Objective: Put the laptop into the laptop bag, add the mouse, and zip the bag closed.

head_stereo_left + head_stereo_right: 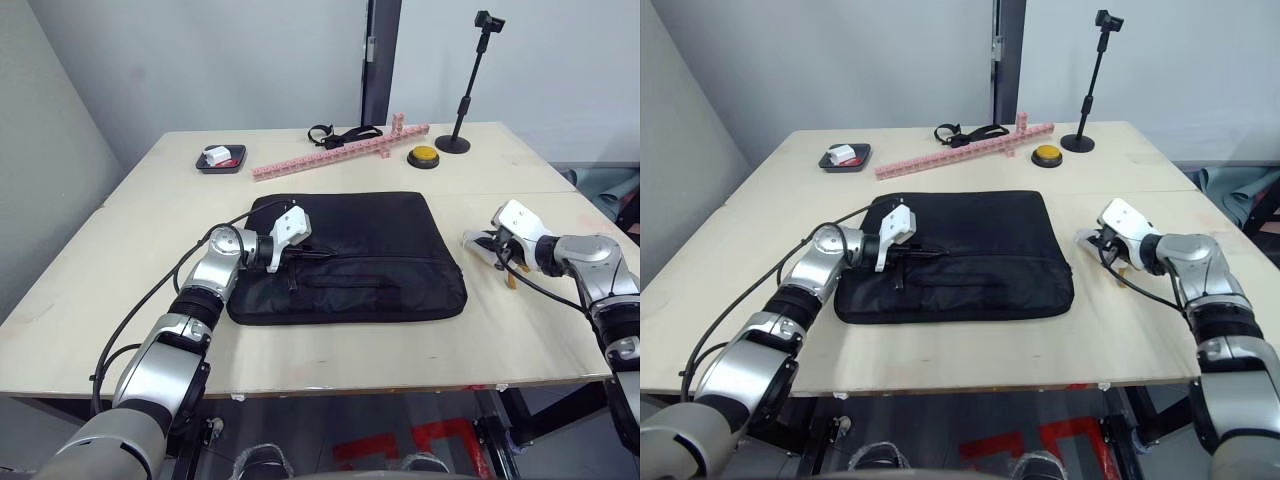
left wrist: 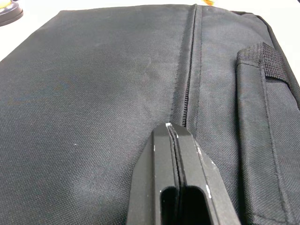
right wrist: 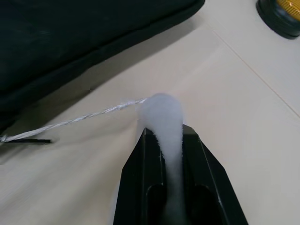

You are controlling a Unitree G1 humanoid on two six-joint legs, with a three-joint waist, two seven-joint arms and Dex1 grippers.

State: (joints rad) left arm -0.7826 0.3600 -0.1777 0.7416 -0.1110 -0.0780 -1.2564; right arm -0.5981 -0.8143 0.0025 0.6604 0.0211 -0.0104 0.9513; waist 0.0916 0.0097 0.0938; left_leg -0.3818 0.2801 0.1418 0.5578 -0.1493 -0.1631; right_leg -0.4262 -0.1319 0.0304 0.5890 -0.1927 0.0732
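Note:
The black laptop bag [image 1: 360, 235] lies flat in the middle of the table, its zipper line [image 2: 190, 75] running across the top face. My left gripper [image 1: 322, 255] rests shut on the bag's left part, fingertips [image 2: 161, 136] right at that zipper line. My right gripper [image 1: 478, 243] is low over the table just off the bag's right edge. It is shut on a small white rounded piece [image 3: 161, 110]. A thin white string [image 3: 84, 116] runs from that piece back toward the bag. The laptop and the mouse are hidden.
At the back stand a black tray [image 1: 203, 165] with a white item, a long pink block strip [image 1: 330, 152], a black strap [image 1: 340, 133], a yellow button [image 1: 424, 156] and a black stand [image 1: 465, 100]. Bare table lies around the bag.

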